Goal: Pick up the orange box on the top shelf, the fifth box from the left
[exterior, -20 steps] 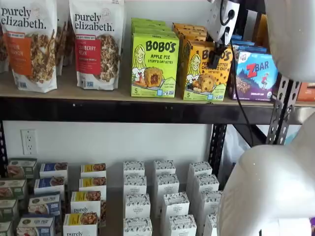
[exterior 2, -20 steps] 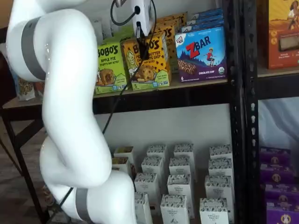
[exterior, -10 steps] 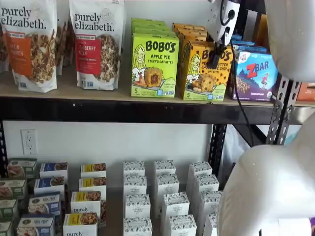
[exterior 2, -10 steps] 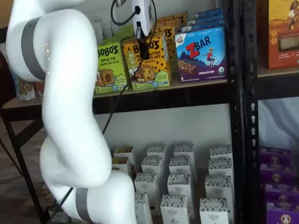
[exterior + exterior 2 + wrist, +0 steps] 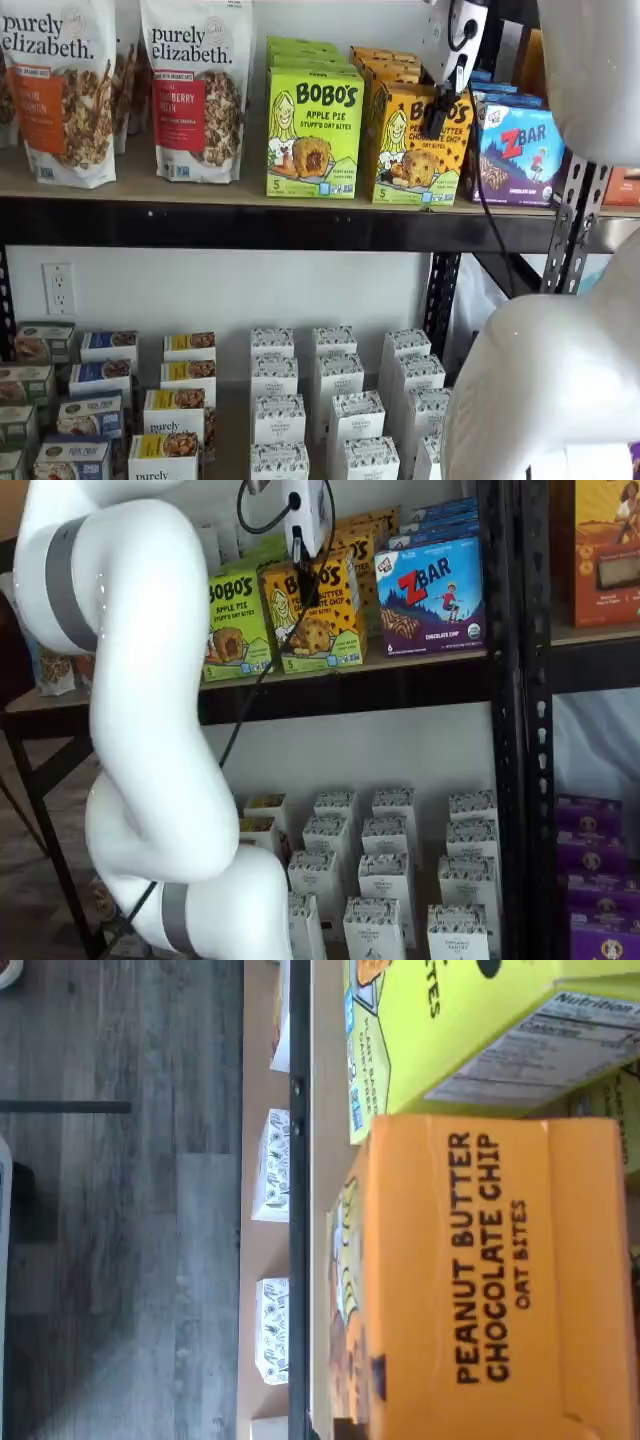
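The orange box [image 5: 410,150] stands on the top shelf [image 5: 200,225] between a lime-green Bobo's box and a ZBar box; both shelf views show it [image 5: 320,630]. In the wrist view its orange top face [image 5: 470,1280], printed "Peanut Butter Chocolate Chip Oat Bites", fills much of the picture close up, with the shelf board [image 5: 325,1080] beside it. My gripper [image 5: 437,115] hangs from above with a black finger over the box's front face, also seen in a shelf view [image 5: 308,585]. Only one finger shows, so I cannot tell whether it grips.
The lime-green Apple Pie box [image 5: 313,130] stands close on the left, the ZBar box [image 5: 520,150] close on the right. Granola bags [image 5: 195,90] stand farther left. White cartons [image 5: 340,410] fill the lower shelf. My white arm [image 5: 140,730] covers the left of a shelf view.
The orange box's lower front edge has not risen in a shelf view. The gripper has hardly moved.
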Robot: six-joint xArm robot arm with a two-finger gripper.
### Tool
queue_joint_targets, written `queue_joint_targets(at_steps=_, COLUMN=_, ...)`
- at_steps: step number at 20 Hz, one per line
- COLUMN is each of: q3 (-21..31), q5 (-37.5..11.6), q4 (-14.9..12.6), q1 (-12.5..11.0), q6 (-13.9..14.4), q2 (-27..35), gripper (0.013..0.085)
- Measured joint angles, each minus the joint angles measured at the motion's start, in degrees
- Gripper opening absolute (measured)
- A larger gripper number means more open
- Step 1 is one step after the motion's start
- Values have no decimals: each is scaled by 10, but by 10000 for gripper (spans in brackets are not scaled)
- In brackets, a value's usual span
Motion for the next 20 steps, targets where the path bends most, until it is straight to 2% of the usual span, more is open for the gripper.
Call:
queue_joint_targets(at_steps=3, q3=-1, q5=1, q4=2, q1=0, q6=0, q2=0, gripper=330)
queue_joint_targets(at_steps=6, q3=-2, q5=2, q4=4, q1=-1, q6=0, q2=0, gripper=290)
queue_joint_targets(at_steps=7, q3=-3, q5=3, q4=5, q1=-1, q6=0, q2=1, gripper=250)
queue_joint_targets(at_steps=15, q3=-11, q5=18, q4=-3, q1=2, q6=3, q2=5, gripper=250)
queue_joint_targets(at_steps=20, q3=-30, q5=50, q4=-8, q1=5, q6=7, q2=10, gripper=250)
